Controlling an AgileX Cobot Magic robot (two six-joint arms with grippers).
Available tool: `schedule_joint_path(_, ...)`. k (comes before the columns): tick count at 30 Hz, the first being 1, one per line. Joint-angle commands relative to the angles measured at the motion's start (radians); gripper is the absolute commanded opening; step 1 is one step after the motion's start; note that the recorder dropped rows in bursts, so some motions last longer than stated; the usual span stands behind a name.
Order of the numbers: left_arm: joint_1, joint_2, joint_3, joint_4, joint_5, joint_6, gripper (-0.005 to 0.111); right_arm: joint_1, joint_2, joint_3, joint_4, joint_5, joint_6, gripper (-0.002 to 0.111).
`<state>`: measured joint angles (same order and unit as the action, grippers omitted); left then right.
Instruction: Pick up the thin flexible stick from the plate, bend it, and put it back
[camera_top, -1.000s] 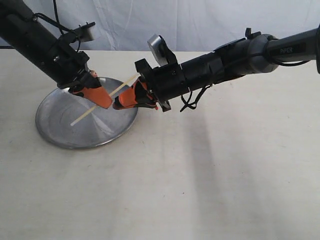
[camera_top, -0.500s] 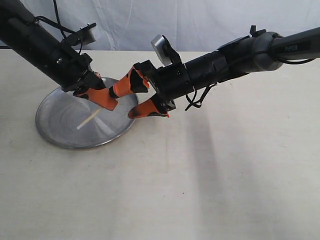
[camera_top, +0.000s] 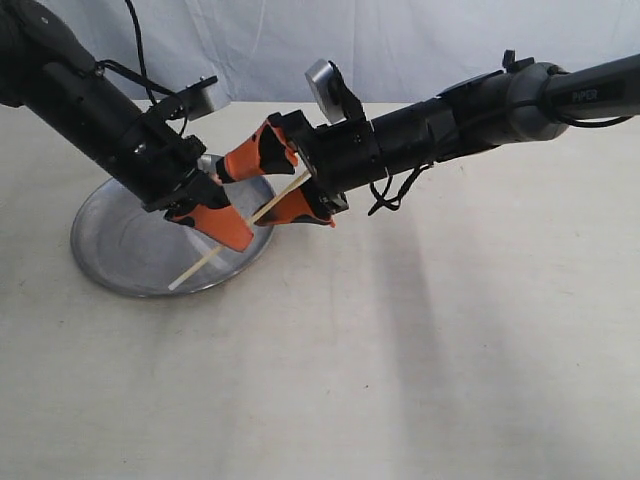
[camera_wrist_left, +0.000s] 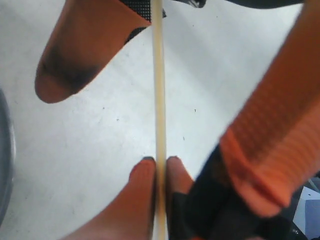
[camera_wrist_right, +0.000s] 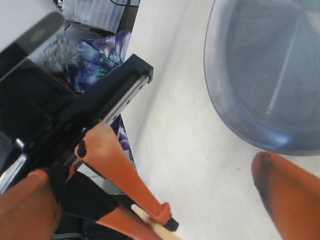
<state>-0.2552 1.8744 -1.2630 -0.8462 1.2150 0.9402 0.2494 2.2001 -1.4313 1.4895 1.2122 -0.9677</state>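
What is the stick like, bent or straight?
Straight. The stick makes one unbent line out of the shut left gripper.

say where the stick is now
Left of centre in the exterior view, the stick slants over the plate's rim, pinched in the left hand, between the right hand's open fingers.

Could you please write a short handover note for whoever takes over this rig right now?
Left pincer: shut on the thin flexible stick, near its middle.
Right pincer: open, fingers either side of the stick's upper end, not gripping.
Stick: straight, held tilted over the plate, lower tip by the near rim.
Done: pickup.
Left: lay it back on the plate; whether it was bent cannot be told.
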Motion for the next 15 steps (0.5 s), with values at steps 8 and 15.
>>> schedule_joint_path(8,-0.004,-0.016,0.004,-0.036,0.006,0.007,0.0,0.009,-0.012,0.001,0.011,0.009,0.097,0.097)
schedule_joint_path(15,0.069,-0.079,0.004,-0.041,0.006,0.007,0.0,-0.016,-0.012,0.001,-0.08,0.009,0.186,0.097)
